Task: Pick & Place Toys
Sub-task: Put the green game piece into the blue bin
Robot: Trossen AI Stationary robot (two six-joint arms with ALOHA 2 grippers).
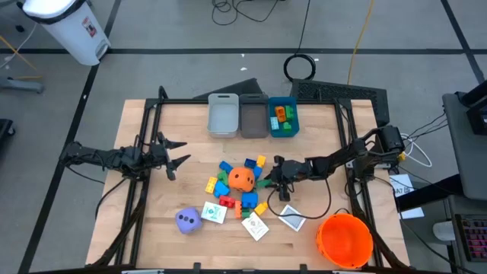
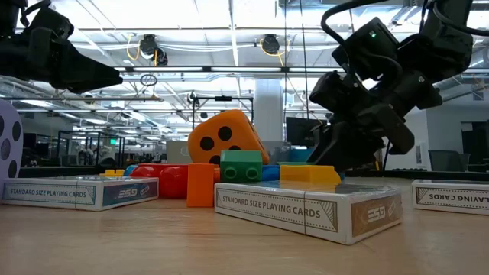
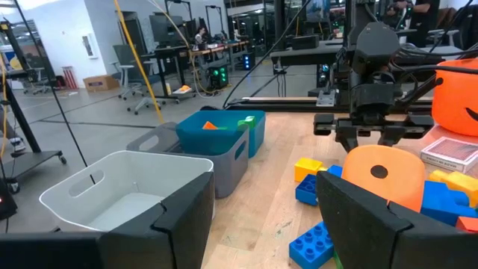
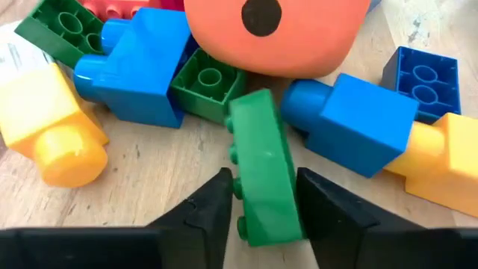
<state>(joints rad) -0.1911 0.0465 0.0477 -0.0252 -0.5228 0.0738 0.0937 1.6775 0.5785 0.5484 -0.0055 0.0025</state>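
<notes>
Pale wood bench (image 1: 152, 228) in an open lab, toys heaped mid-bench.
Right end effector (image 4: 263, 203) pinches a green block (image 4: 263, 175); left end effector (image 1: 176, 153) hangs spread over bare wood near the left edge.

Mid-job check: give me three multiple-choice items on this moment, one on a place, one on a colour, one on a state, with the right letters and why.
1. Where is the right gripper?
A. over the bins
B. at the toy pile beside the orange die
C. by the bucket

2. What colour is the block between its fingers?
A. green
B. red
C. yellow

3. How does the left gripper stand?
A. clamped on a card
B. open, holding nothing
C. inside a bin

Answers: 1 B, the high view shows it at the pile; 2 A, the right wrist view shows a green block; 3 B, its fingers are spread over bare table.
</notes>
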